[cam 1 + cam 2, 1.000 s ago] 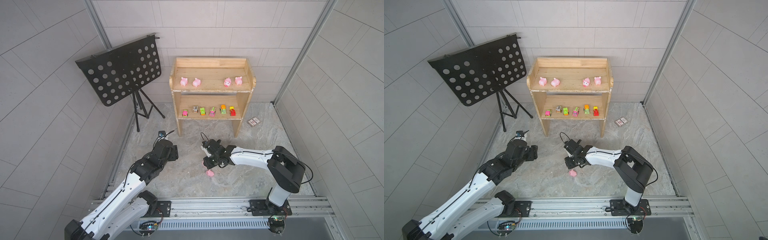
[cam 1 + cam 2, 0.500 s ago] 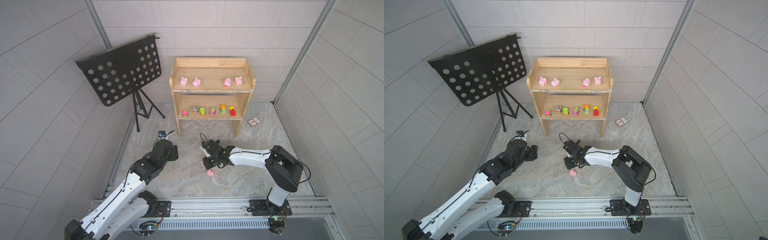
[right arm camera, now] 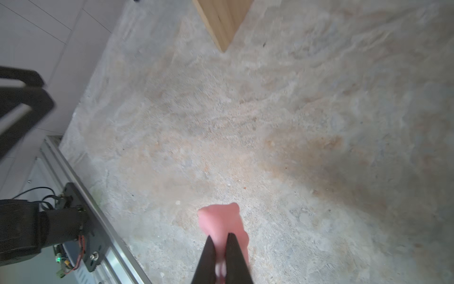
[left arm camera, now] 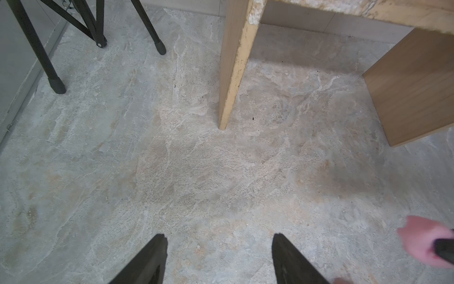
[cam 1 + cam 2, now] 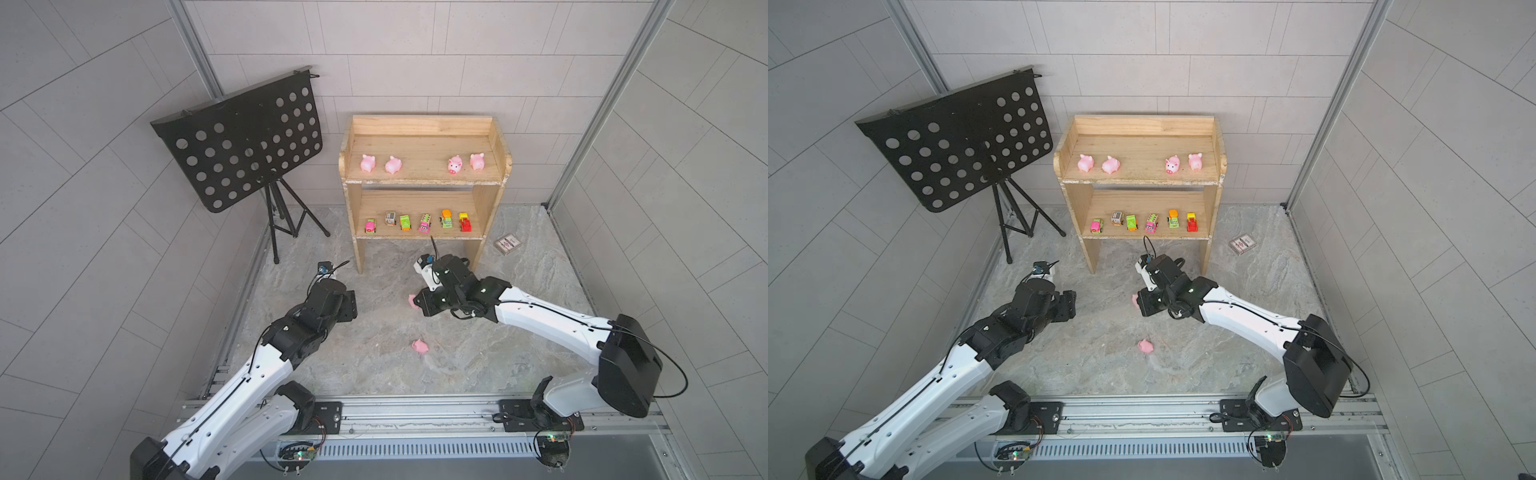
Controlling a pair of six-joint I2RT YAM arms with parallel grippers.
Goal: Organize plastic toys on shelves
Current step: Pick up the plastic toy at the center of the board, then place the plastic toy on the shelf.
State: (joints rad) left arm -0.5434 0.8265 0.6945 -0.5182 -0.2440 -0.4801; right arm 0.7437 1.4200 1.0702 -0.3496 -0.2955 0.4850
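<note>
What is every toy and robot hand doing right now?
right gripper: shut on a pig.
held pig: pinched in the right gripper.
left gripper: open, empty.
loose pig: lying on the floor.
four pigs: on the top board of the shelves.
six vehicles: lined up on the lower board.
card packet: flat on the floor.
music stand: standing, desk tilted.
</note>
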